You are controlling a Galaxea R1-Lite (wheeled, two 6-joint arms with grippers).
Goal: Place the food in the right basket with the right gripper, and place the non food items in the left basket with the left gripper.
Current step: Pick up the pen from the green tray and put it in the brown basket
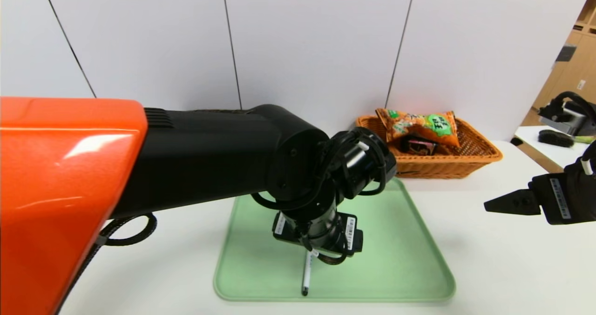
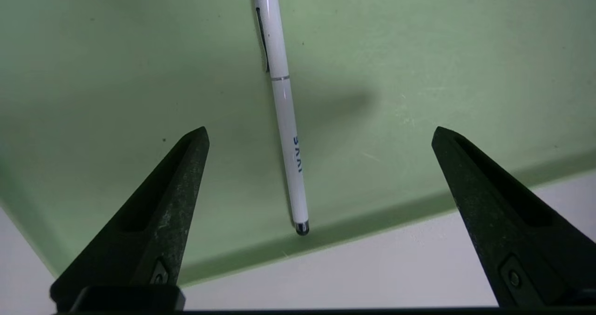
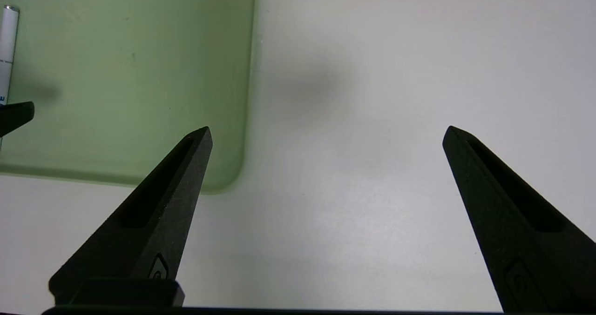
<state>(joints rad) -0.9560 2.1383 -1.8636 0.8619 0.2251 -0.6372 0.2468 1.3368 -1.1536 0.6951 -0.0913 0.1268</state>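
An office or lab test room is suggested. A plain white table [image 1: 489, 240] is set against bare white wall panels [image 1: 316, 40] with dark seams. Wooden shelving [image 1: 570, 68] is seen at the far right, beside a second white table [image 1: 547, 150]. Staged props are laid out: a green tray [image 1: 400, 259] and a wicker basket [image 1: 475, 159].

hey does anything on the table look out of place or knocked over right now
Nothing stands out. The white pen lies flat on the green tray, between the open left hand fingers, and the snack bag sits in the wicker basket.
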